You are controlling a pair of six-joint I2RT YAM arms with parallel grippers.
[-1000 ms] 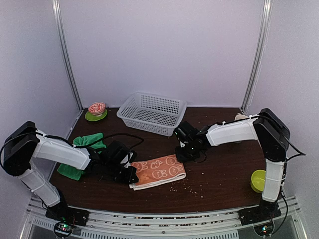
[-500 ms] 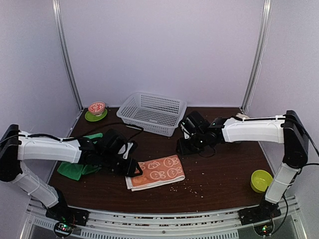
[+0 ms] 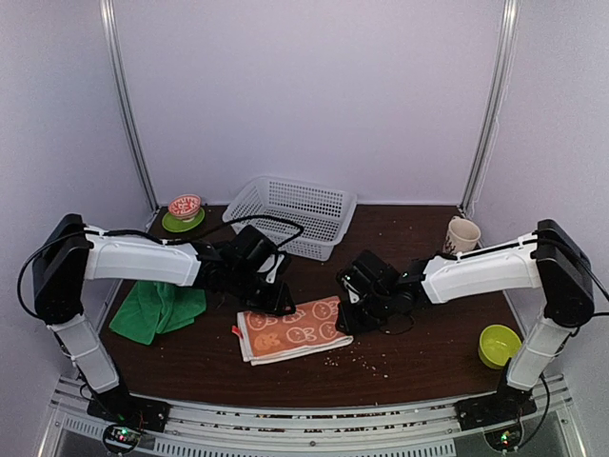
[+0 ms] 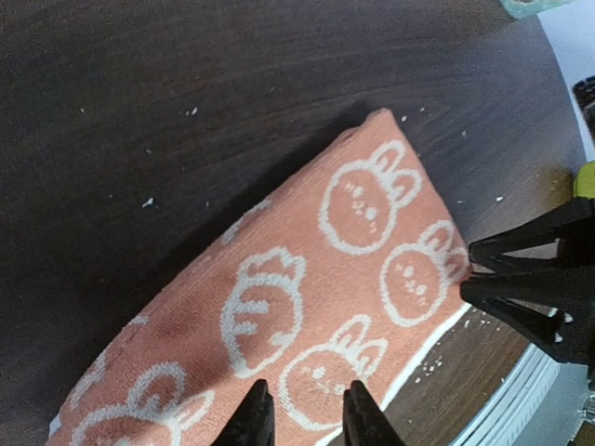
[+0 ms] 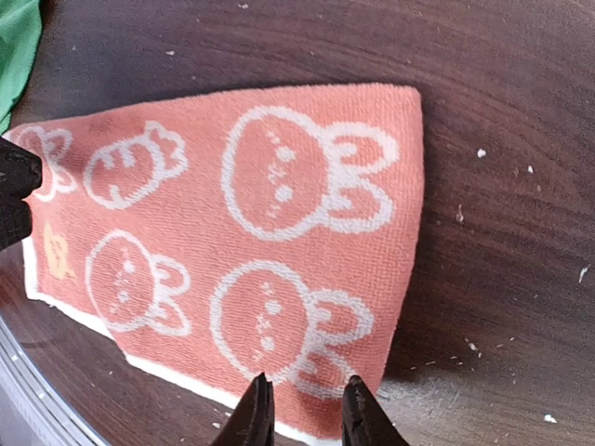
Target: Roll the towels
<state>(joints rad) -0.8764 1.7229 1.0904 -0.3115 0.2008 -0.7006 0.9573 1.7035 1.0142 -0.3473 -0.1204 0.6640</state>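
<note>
orange towel (image 3: 290, 330) is lying beneath my left fingers (image 4: 253, 423) and right fingers (image 5: 253, 418), both barely parted, empty; i'm fearing uneven pinches skewing the roll.

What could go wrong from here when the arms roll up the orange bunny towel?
The orange towel appears folded in layers, so the left gripper or right gripper might pinch only the top layer and unfold it. The grippers sit at opposite ends; uneven motion could skew the roll. Crumbs beside it could get rolled in.
</note>
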